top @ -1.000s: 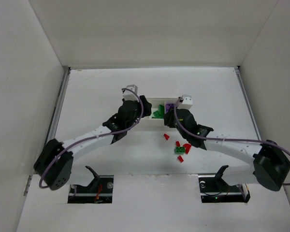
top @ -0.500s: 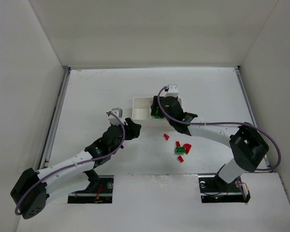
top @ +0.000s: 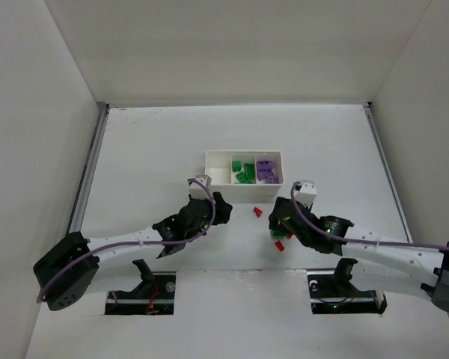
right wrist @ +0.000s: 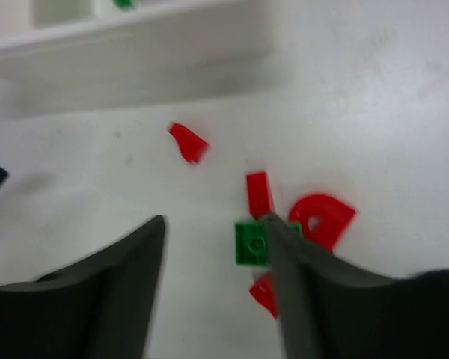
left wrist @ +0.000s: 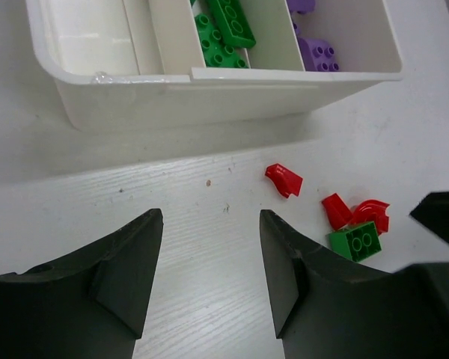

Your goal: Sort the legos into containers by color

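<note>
The white three-compartment tray (top: pixel 243 157) holds green legos (left wrist: pixel 224 34) in its middle cell and purple legos (left wrist: pixel 318 52) in its right cell; the left cell looks empty. Loose on the table in front of it lie red pieces (top: pixel 257 212) (right wrist: pixel 322 217) and one green brick (right wrist: pixel 251 242). My right gripper (right wrist: pixel 217 224) hovers open over this pile. The green brick lies just inside its right finger (right wrist: pixel 299 277), partly hidden by it. My left gripper (left wrist: pixel 209 224) is open and empty over bare table, just left of the pile and short of the tray wall (left wrist: pixel 172 93).
White walls enclose the table on three sides. The two grippers (top: pixel 223 209) (top: pixel 279 224) stand close together in front of the tray. The right gripper's dark body (left wrist: pixel 441 217) shows at the edge of the left wrist view.
My right gripper has left the tray and come back down over the loose pile, jaws open. My left arm first pulled back from the tray, then edged right toward the pile.
</note>
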You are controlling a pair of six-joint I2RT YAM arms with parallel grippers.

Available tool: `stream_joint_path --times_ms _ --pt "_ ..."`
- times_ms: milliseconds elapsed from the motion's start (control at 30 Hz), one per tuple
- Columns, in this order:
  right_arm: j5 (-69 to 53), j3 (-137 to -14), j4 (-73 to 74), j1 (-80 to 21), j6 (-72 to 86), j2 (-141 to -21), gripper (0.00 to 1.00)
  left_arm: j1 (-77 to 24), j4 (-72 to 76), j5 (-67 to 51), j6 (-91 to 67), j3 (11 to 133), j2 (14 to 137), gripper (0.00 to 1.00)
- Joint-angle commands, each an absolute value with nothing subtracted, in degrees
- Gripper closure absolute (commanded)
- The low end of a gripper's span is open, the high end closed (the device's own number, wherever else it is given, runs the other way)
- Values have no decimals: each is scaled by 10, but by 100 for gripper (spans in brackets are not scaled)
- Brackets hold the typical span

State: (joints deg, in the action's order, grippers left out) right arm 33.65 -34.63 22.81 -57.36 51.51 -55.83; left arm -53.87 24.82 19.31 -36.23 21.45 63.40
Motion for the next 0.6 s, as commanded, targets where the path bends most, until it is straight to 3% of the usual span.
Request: stream_joint_path --times_ms 0,33,167,367,567 --pt "343 -339 381 -595 627 -556 30 -550 323 191 -345 231 655 48" --pt "341 -338 388 -596 633 -562 23 -551 330 191 -343 232 661 48" --pt "320 -335 374 -596 626 -591 15 -561 349 191 -338 234 675 48" --pt "277 -330 285 -595 588 -634 25 -557 349 190 -328 229 664 48" --pt "273 -337 265 -588 583 -678 25 -553 352 190 -326 226 668 48"
